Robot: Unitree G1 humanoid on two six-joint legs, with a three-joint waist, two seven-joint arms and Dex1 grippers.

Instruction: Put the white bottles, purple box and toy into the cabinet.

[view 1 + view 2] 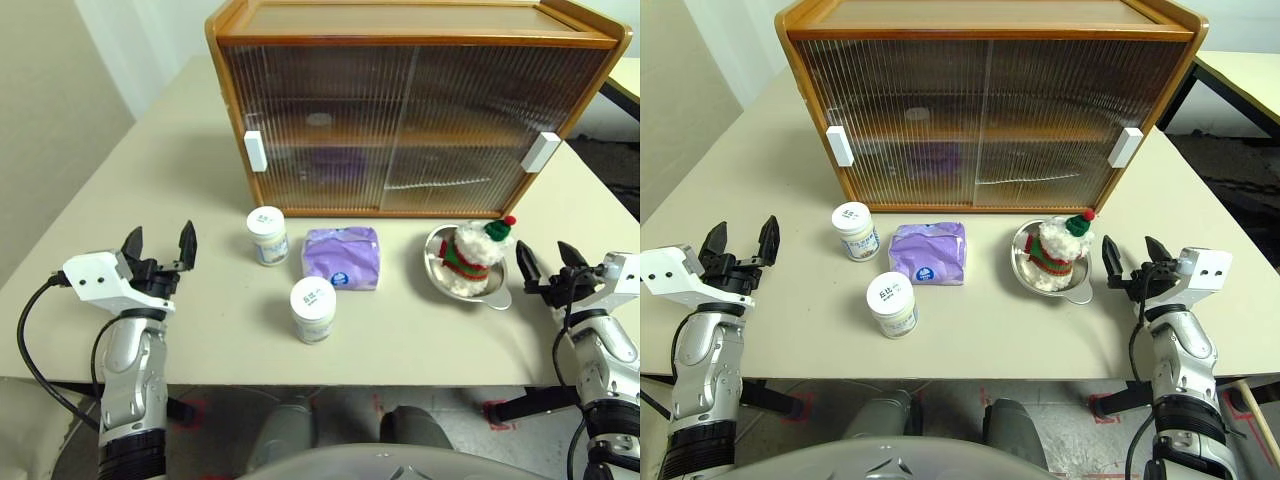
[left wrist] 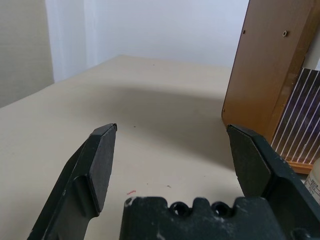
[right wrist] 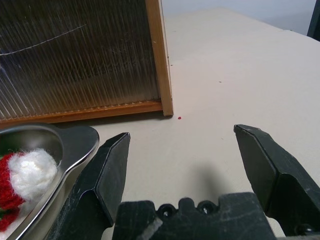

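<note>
A beige worktop (image 1: 150, 170) carries the cabinet (image 1: 410, 105) at the back, its ribbed doors shut. In front of it stand two white bottles (image 1: 267, 235) (image 1: 312, 309), with the purple box (image 1: 342, 257) just beside them. The toy (image 1: 472, 255) sits in a steel bowl (image 1: 436, 262). The left gripper (image 1: 160, 245) and right gripper (image 1: 548, 262) hover wide apart, empty, at either side.
</note>
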